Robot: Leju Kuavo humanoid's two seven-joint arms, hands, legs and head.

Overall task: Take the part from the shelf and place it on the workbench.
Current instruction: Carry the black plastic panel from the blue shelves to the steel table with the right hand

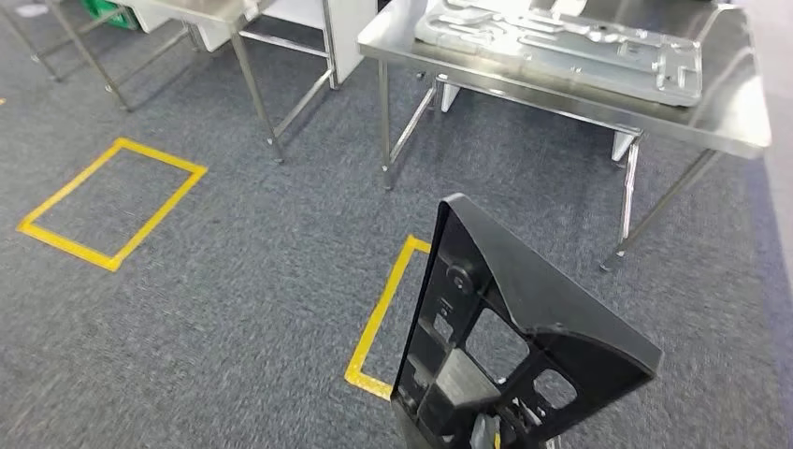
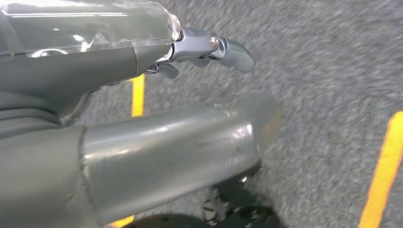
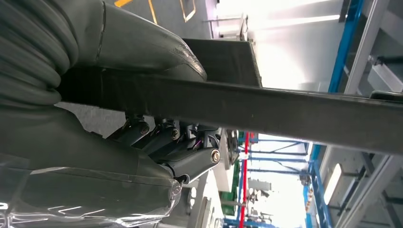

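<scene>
A black plastic part (image 1: 542, 309), a flat frame with cut-out windows, stands upright low in the head view, over the grey carpet. My right hand (image 3: 95, 142) grips it, the thumb on one side of the part's dark edge (image 3: 285, 111) and the fingers (image 3: 190, 156) curled against the other. A grey bit of that hand (image 1: 483, 432) peeks out under the part. The steel workbench (image 1: 739, 112) stands ahead to the right, with a silvery pressed metal panel (image 1: 561, 47) lying on it. My left hand (image 2: 142, 118) hangs over the carpet, its fingers (image 2: 209, 47) apart and holding nothing.
Two yellow tape rectangles mark the carpet, one at the left (image 1: 112, 201) and one just in front of me (image 1: 383, 318), partly behind the part. A second steel table (image 1: 252, 65) and a white cabinet (image 1: 351, 37) stand at the back left.
</scene>
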